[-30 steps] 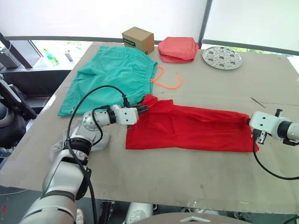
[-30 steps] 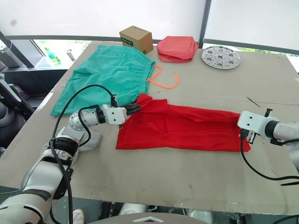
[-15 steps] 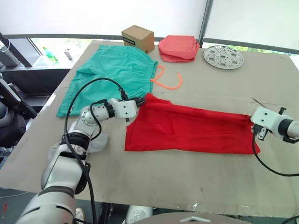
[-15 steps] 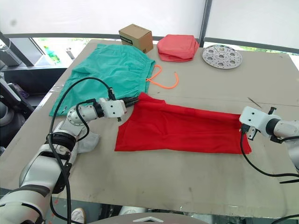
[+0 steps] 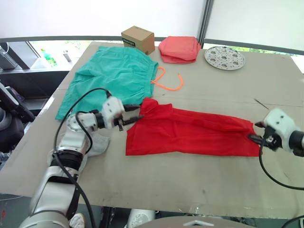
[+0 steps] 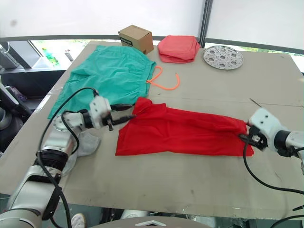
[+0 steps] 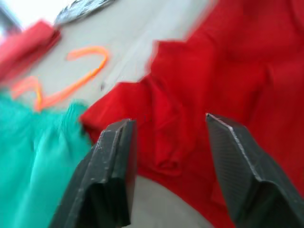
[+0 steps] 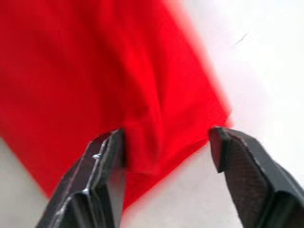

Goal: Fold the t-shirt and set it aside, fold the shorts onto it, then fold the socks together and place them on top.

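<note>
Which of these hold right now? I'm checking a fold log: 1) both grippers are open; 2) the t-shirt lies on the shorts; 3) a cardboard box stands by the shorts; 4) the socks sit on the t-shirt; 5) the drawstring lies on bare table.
1) True. The left gripper and the right gripper each have their fingers spread, with the t-shirt lying loose between them.
2) False. The t-shirt lies on the table, nearer than the shorts; only its corner reaches their hem.
3) True. The box stands at the shorts' far edge.
4) False. A grey sock lies on the table under the left arm, beside the t-shirt.
5) True. The drawstring trails off the shorts onto the table.
</note>
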